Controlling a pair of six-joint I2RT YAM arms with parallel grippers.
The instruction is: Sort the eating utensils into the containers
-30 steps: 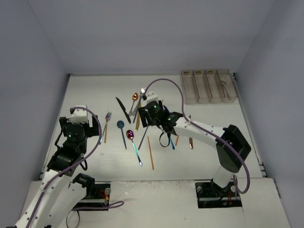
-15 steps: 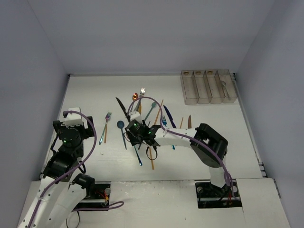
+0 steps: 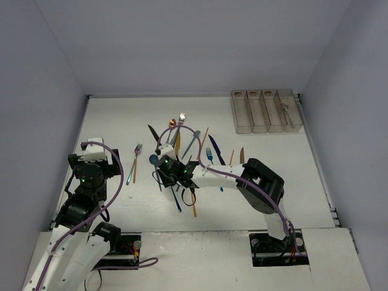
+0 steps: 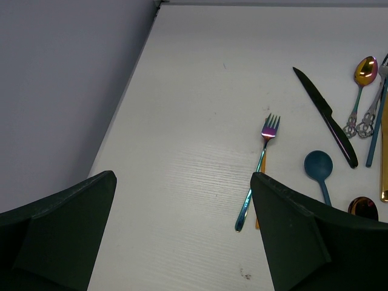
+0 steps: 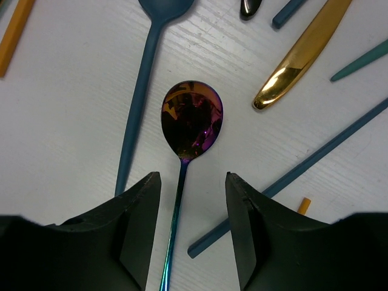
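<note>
- Right arm has swung across from the middle of the table toward the left side of the pile, and its right gripper (image 5: 191, 197) has narrowed on the way.
- You're now hanging right over the iridescent purple spoon (image 5: 192, 118). It lies flat on the white table (image 4: 182, 91) among the loose cutlery, with its bowl ahead of the fingertips.
- Its slim handle runs back between the jaws. They're partly closed, with a gap on each side, so nothing is gripped yet.
- Expect a light, stiff piece of metal with a polished, slippery skin; it won't bend, but it could twist or skate out of a loose pinch.
- Best hold looks like the neck just behind the bowl. Get the tips down to the tabletop, because the handle sits very low.
- Mind the neighbours: the teal spoon (image 5: 142, 91) lies just beside the left finger, and a dark blue handle (image 5: 303, 170) sits near the right one.
- Your left gripper (image 4: 183, 182) is spread wide and empty, over bare table near the iridescent fork (image 4: 259, 163).
- Ahead of you, the clear bins (image 3: 242, 124) wait at the far right corner, well apart from this spoon.
</note>
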